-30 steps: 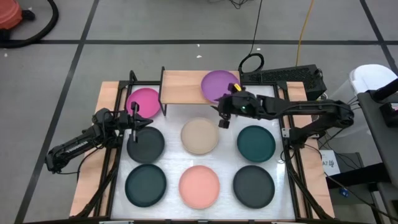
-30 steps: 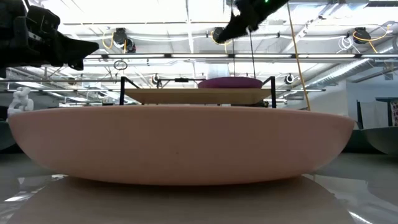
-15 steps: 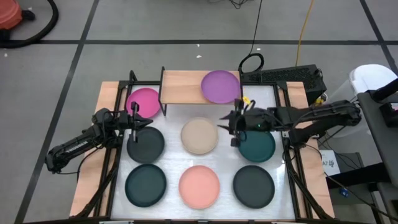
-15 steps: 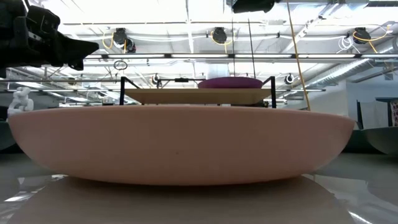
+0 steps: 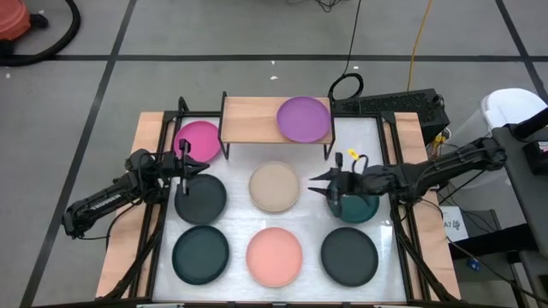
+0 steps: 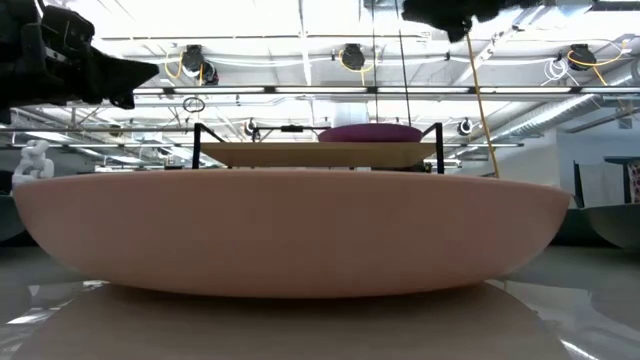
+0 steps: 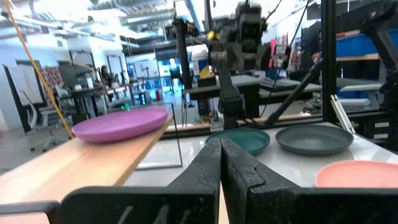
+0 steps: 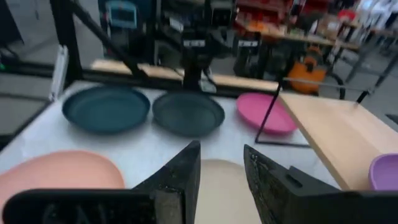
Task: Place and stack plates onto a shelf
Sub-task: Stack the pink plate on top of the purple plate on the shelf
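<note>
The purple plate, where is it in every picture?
High view: the purple plate lies on the right end of the shelf.
Low view: centre, on the shelf, behind the salmon plate.
Left wrist view: left of centre, on the shelf.
Right wrist view: only its edge, bottom right corner.
Shared landmark: the shelf.

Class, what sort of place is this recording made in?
Probably a robotics lab or workshop: exposed ceiling pipes and strip lights, workbenches with equipment beyond the table, and a grey floor marked with dark tape lines.

Tabletop [image 5: 235, 164]: white, carries the shelf [image 5: 253, 120] and seven plates: magenta [image 5: 198, 138], beige [image 5: 274, 186], teal [image 5: 360, 208], salmon [image 5: 275, 257], three dark ones.
Shelf: light wood, carries the purple plate [image 5: 304, 119].
</note>
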`<state>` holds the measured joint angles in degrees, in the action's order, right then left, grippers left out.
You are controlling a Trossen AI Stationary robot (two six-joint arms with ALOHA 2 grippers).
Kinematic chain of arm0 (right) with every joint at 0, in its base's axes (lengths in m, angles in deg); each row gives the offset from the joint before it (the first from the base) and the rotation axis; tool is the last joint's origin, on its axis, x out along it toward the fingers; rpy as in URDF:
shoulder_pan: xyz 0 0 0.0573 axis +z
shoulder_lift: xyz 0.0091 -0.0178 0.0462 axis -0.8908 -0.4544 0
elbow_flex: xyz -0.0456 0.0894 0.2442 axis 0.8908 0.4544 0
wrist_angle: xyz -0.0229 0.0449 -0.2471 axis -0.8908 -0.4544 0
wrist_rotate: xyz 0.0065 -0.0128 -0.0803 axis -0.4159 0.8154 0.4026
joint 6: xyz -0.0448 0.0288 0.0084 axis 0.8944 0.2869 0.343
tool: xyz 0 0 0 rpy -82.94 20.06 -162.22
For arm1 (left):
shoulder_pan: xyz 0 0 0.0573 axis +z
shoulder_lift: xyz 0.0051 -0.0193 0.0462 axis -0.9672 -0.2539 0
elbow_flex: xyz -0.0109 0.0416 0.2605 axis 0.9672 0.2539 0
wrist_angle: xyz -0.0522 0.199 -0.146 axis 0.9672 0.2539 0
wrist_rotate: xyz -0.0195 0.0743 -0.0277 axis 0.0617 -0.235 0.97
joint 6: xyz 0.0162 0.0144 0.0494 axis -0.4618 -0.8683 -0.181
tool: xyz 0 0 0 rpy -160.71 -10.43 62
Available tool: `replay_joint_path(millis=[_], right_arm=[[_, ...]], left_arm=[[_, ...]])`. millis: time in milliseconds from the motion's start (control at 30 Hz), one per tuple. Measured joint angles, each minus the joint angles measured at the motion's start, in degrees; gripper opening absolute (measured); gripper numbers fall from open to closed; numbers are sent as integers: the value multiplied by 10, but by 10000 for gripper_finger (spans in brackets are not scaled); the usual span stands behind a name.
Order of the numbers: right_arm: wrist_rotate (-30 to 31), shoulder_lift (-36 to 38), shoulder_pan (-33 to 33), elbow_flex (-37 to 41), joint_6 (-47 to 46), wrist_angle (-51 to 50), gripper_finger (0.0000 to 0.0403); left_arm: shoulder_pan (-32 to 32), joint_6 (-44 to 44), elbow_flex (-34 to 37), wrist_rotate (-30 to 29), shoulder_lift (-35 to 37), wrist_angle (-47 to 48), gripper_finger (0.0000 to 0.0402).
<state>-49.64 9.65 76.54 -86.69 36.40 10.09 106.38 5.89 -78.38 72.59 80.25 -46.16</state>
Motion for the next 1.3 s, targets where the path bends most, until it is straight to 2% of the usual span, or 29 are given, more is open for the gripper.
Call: replay_joint_path(millis=[267,467,667,1000,1167,1300], right_arm=[[17,88,-4,155,42,213,105],[43,123,-16,222,71,319,105],[42,135,-30,226,78,327,105],[41,134,-31,226,92,316,105],[41,135,-31,226,94,306,105],[42,135,-31,226,98,297,105]], left_arm=[[0,7,0,-5,0,-53,4],[0,26,0,-93,0,-57,4],[0,27,0,-154,-16,-4,4],[0,48,0,-275,-119,18,4],[0,61,-4,-311,-171,26,6],[0,75,-33,-319,-208,58,35]])
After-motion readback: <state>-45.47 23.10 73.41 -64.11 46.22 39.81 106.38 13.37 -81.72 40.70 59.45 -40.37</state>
